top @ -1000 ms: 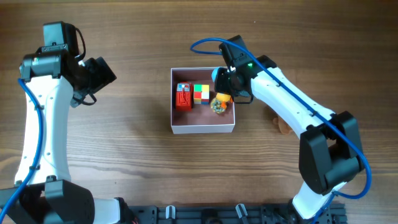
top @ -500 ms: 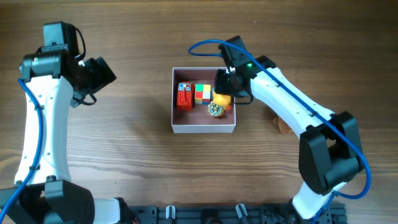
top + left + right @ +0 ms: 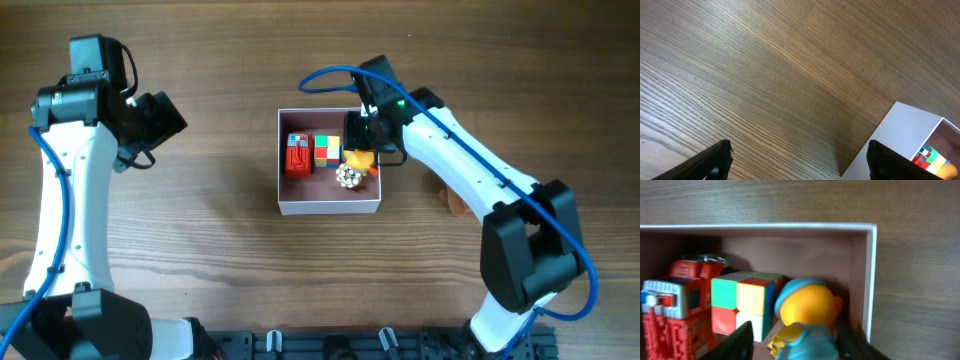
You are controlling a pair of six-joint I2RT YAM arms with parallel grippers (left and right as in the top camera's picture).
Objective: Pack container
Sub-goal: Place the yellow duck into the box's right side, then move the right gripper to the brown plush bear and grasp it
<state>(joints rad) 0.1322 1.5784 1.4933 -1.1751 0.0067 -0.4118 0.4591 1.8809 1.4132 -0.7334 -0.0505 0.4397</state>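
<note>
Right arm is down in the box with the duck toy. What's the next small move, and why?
Probably open the right gripper a touch wider, then lift straight up. The duck toy sits inside the container, between the colour cube and the wall. The fingers flank the shiny ball, but it's unclear whether they grip it.

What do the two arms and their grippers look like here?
The left arm and right arm have white links, bulky black joints, and a blue cable looping along each. A green light glows near the right wrist. The left gripper and right gripper have matte black fingers.
</note>
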